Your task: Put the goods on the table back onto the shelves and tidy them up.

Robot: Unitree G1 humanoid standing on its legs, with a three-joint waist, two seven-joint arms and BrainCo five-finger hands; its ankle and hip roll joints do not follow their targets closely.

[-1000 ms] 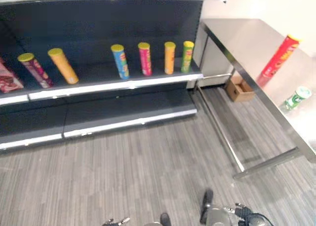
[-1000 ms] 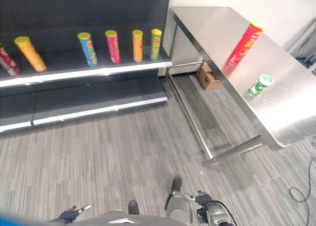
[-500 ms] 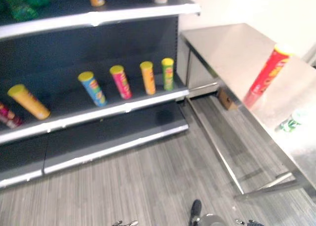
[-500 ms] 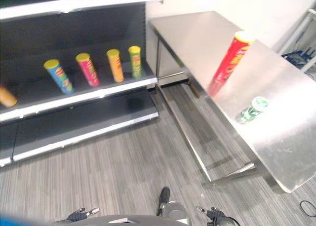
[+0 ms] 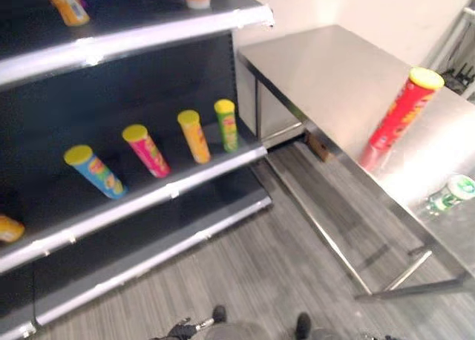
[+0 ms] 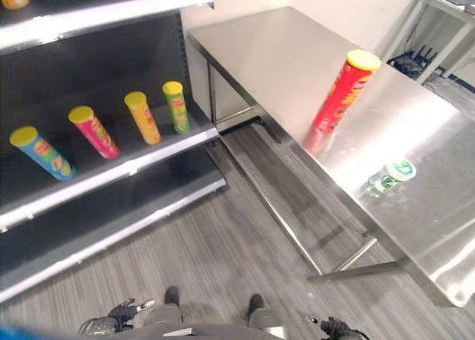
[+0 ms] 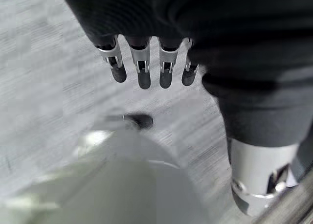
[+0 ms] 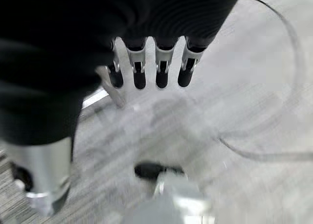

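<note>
Camera swung right; green can (image 5: 450,196) blurred; orange tube (image 5: 9,228) cut off.

Red tube (image 6: 341,92) upright, green can (image 6: 391,177) lying on table (image 6: 282,50)

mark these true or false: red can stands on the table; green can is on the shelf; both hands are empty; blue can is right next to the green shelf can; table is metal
1. The red can stands upright on the table. True.
2. The small green can is on the shelf. False: it lies on its side on the table, nearer the robot than the red can.
3. The left hand and the right hand are empty. True: both hang open over the floor.
4. The blue can is right beside the green shelf can. False: the pink can and the orange can stand between them.
5. The table is shiny metal. True.
</note>
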